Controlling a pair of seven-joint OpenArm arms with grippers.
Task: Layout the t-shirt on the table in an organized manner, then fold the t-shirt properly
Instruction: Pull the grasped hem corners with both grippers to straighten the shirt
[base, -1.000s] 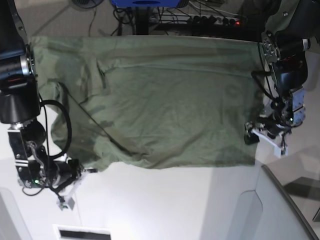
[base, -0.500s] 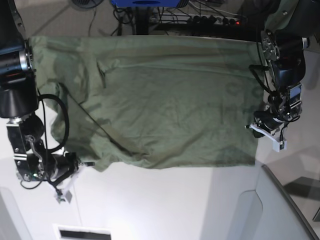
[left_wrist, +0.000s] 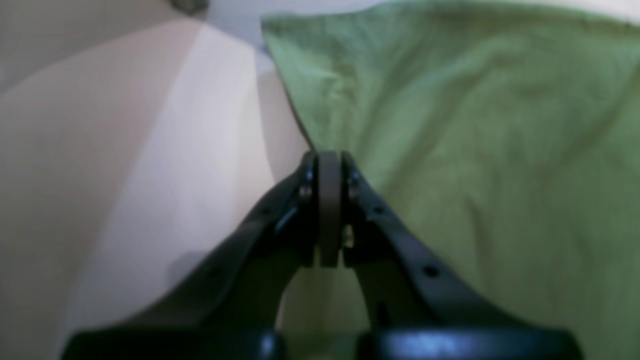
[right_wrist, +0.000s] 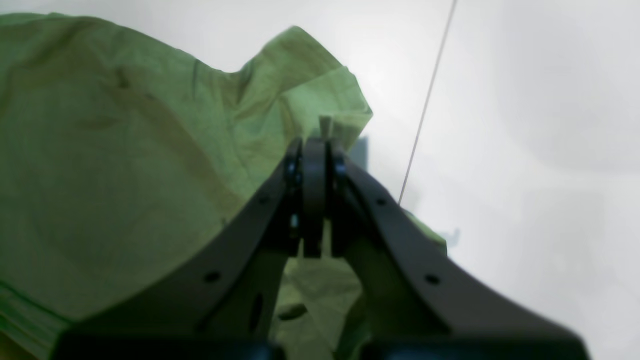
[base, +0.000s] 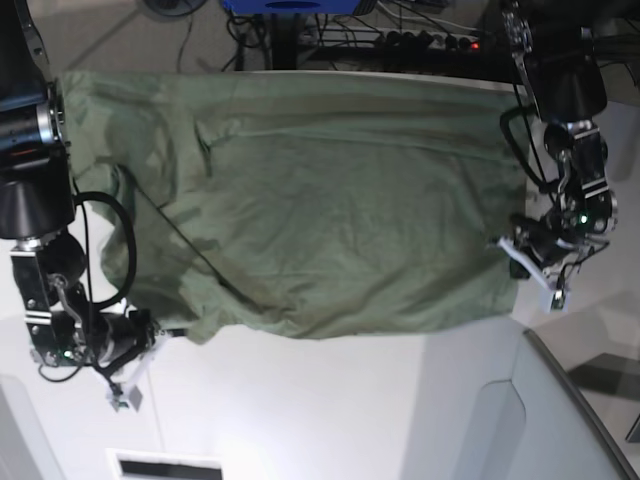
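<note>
White table (base: 330, 410), left hand (base: 512, 252) newly clamped on t-shirt (base: 330, 200).

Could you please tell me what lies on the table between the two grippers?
In the base view, only the olive-green cloth t-shirt spans the stretch between the right gripper and the left gripper.

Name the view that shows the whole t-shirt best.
The base view: the t-shirt lies spread across the table, nearly all of it visible. The left wrist view shows only one edge of it, the right wrist view only a bunched corner.
</note>
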